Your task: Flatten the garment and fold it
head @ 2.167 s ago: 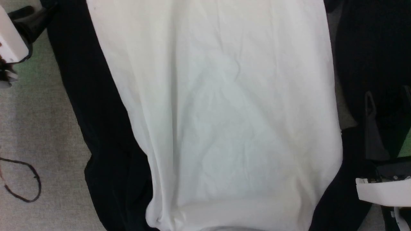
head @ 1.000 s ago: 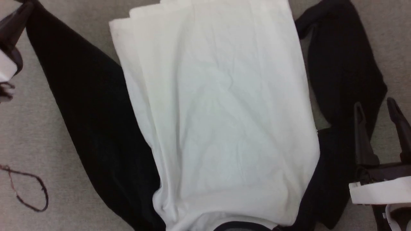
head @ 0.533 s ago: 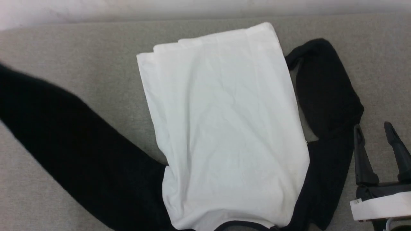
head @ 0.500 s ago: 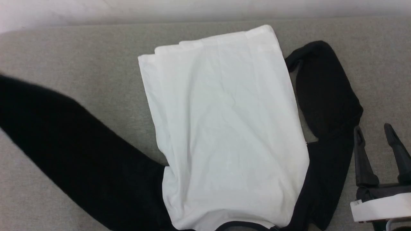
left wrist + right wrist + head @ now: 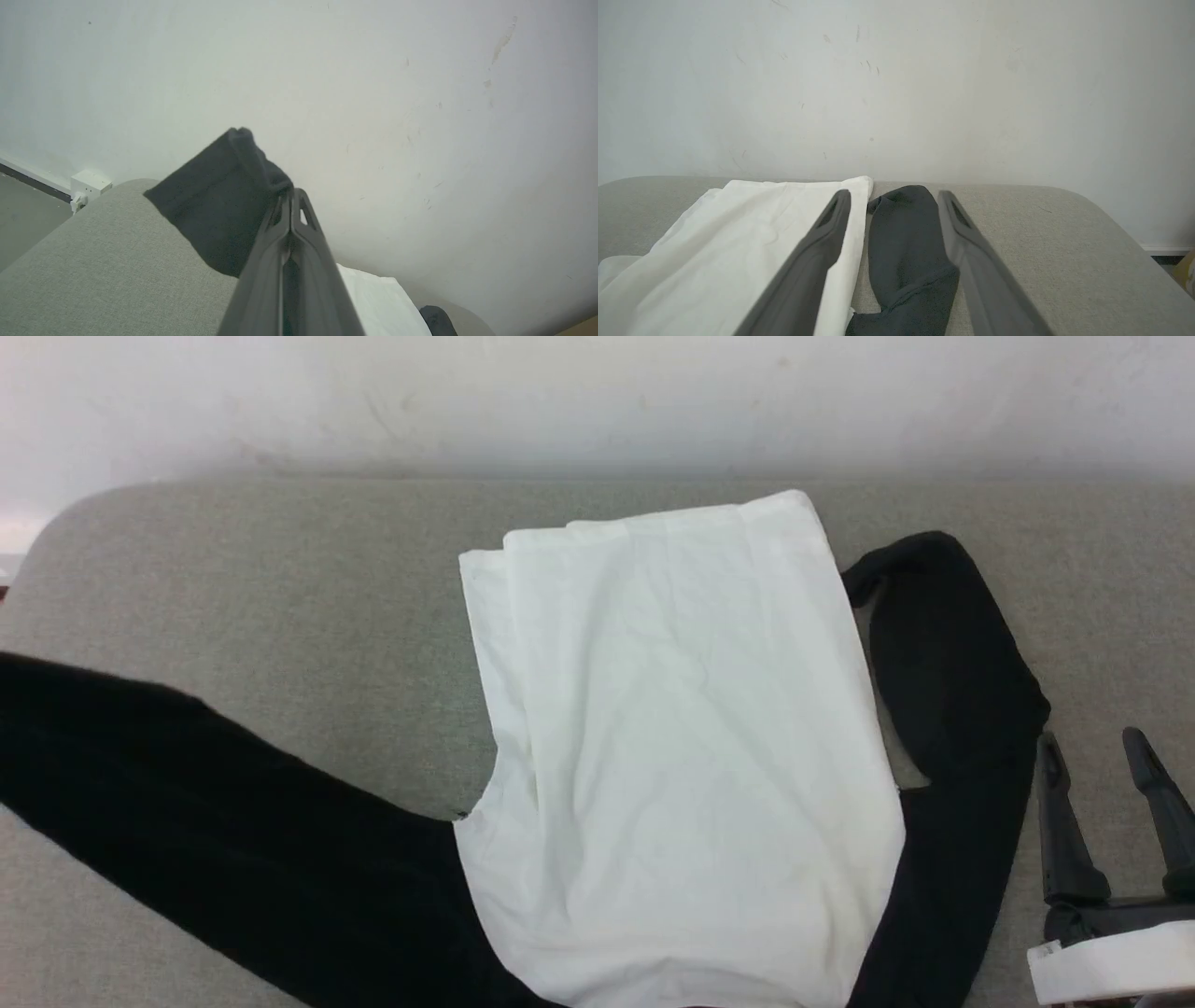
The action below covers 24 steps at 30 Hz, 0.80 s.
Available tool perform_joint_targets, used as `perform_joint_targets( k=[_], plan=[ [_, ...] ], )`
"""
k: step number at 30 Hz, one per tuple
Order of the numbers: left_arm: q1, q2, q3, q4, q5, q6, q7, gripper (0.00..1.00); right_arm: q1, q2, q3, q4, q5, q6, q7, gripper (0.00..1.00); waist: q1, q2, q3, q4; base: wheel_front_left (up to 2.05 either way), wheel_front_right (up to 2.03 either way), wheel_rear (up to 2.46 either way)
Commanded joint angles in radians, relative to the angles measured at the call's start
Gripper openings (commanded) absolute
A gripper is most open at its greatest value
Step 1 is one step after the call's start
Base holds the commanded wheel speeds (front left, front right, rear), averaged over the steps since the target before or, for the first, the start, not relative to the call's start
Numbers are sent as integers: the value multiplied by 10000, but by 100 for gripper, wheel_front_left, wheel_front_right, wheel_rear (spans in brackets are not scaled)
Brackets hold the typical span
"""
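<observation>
Black sleeve (image 5: pixel 233 840) is now drawn further out left of the white shirt body (image 5: pixel 681 756) on the cushion (image 5: pixel 280 597), its cuff clamped by the left gripper (image 5: pixel 290 205): flattening is judged under way. Right of the body, the other sleeve (image 5: pixel 943 653) is left bunched beside the spread, empty right gripper (image 5: pixel 1090 737). The body's near end is cut off by the head view's bottom edge.

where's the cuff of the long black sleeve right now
In the left wrist view the cuff is pinched in the left gripper, held up above the left end of the grey cushion.
</observation>
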<state>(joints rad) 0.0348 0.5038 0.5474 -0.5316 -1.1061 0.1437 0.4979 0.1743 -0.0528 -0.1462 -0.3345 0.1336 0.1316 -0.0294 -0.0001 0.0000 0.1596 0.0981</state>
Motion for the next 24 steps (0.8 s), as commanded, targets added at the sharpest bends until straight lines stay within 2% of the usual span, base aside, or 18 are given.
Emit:
perform_joint_targets(
  k=[1,4,7,12,15,18,24],
  plan=[
    [7,23,-64,-268,132,93,41,0,111,26,-26,-18,73,-9,8,100,1,0,-248,87,0,0,0],
    [-207,116,-464,-915,386,330,111,0,201,26,-117,-78,69,-9,52,100,1,0,-397,85,0,0,0],
    [-629,166,-1293,-1521,688,603,214,0,322,26,-254,-138,98,-9,94,100,1,0,-531,78,0,0,0],
    [-1699,-11,-3765,-2114,1407,938,461,0,455,26,-628,-271,160,-9,139,100,1,0,-670,69,0,0,0],
    [-2518,-448,-5718,-1993,1963,980,626,0,476,26,-891,-358,165,-9,169,100,1,0,-726,46,0,0,0],
    [-3363,-1141,-7692,-1441,2658,882,708,0,455,26,-1092,-410,170,-9,177,100,1,0,-713,-11,0,0,0],
    [-4396,-2916,-11002,387,3886,522,574,0,325,26,-1236,-469,188,-9,159,100,1,0,-412,-323,0,0,0]
  ],
)
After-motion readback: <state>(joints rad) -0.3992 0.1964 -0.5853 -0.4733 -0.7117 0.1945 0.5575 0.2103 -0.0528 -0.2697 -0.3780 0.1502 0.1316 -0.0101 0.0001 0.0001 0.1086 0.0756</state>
